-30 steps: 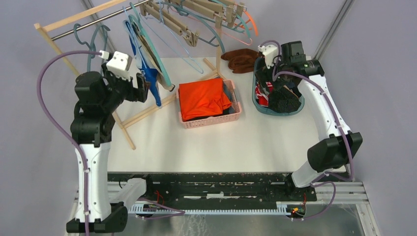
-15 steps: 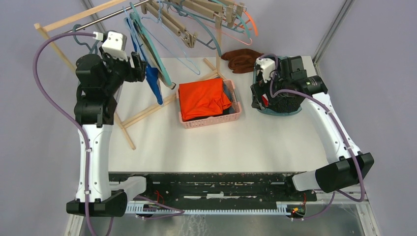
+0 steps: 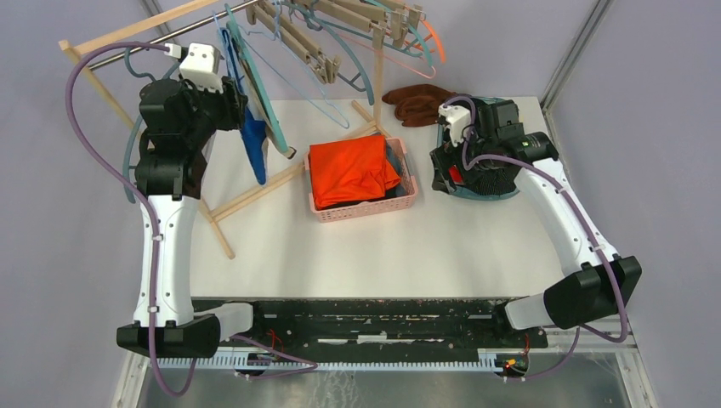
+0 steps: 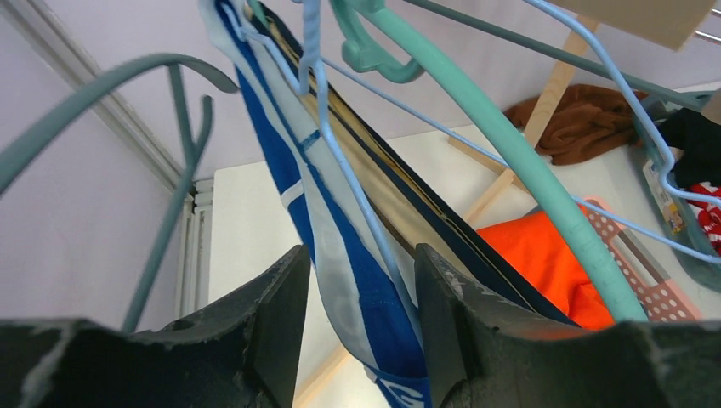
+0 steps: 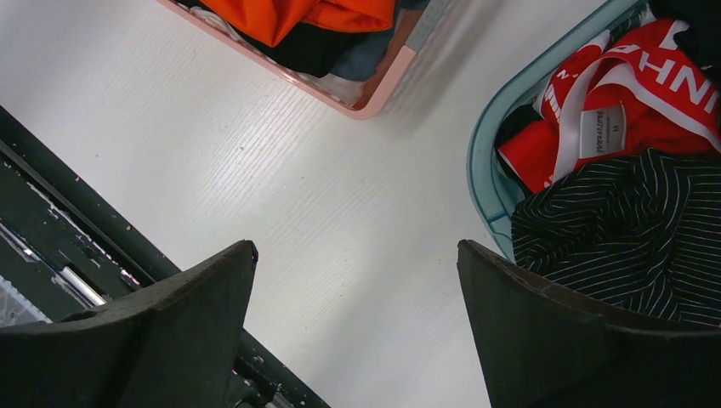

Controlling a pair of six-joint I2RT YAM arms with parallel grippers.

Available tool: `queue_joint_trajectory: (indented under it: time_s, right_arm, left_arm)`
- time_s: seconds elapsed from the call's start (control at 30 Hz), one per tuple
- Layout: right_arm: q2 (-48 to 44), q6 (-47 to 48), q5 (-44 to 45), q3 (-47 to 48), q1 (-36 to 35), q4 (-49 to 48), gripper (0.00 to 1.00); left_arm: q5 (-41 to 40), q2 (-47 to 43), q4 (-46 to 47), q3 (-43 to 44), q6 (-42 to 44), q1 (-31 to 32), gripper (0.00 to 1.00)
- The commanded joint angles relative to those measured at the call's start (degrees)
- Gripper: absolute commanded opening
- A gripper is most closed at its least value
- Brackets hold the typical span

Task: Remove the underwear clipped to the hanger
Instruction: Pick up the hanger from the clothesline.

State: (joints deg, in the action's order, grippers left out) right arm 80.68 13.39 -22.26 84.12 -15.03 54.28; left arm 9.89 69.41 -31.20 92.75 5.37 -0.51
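Royal blue and white underwear (image 3: pixel 253 140) hangs from a light blue wire hanger (image 4: pixel 319 85) on the rack at the back left. Beige underwear (image 4: pixel 400 204) and dark navy underwear (image 4: pixel 476 255) hang just behind it. My left gripper (image 3: pixel 241 100) is raised to the hanger. In the left wrist view its jaws (image 4: pixel 361 255) straddle the blue and white underwear (image 4: pixel 374 306). The right finger lies against the fabric, while a gap shows beside the left one. My right gripper (image 3: pixel 439 170) hangs open over bare table (image 5: pixel 357 246), with nothing between its fingers.
A pink basket (image 3: pixel 366 212) with an orange garment sits mid-table. A teal basket (image 3: pixel 476 195) of red and striped clothes stands right beside my right gripper. Brown cloth (image 3: pixel 417 102) lies at the back. Wooden rack legs (image 3: pixel 212 217) slant across the left; teal and wooden hangers crowd the rail.
My left arm rose and moved up to the hanger, its jaws narrowing around the blue and white underwear. My right arm shifted left and lower, from above the teal basket to its left edge.
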Motion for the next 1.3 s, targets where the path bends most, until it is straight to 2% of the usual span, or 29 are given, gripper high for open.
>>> queue_joint_trajectory:
  time_s: [0.0,0.23,0.37,0.73,1.27]
  right_arm:
    - [0.39,0.99,-0.15,-0.14,-0.69,-2.07,0.96]
    - [0.04,1.94,1.36,-1.36,-1.27,-2.67,0.96]
    - [0.58,2.22,1.61,-1.41,-1.70,-2.54,0.96]
    - [1.40,3.09,2.55,-2.03,-2.71,-2.34,0.96]
    - [2.36,3.57,3.36,-2.04,-3.48,-2.14,0.96]
  left_arm:
    - [-5.19,-1.54,3.32,1.08,1.53,0.16,0.53]
    - [-8.48,-2.84,4.22,-3.57,3.54,0.16,0.44]
    - [-9.67,-4.09,6.34,-6.12,4.07,0.20,0.33]
    - [-10.82,-4.41,9.84,-6.56,4.00,0.16,0.04]
    - [-14.48,-9.75,14.56,-9.06,3.25,0.09,0.03]
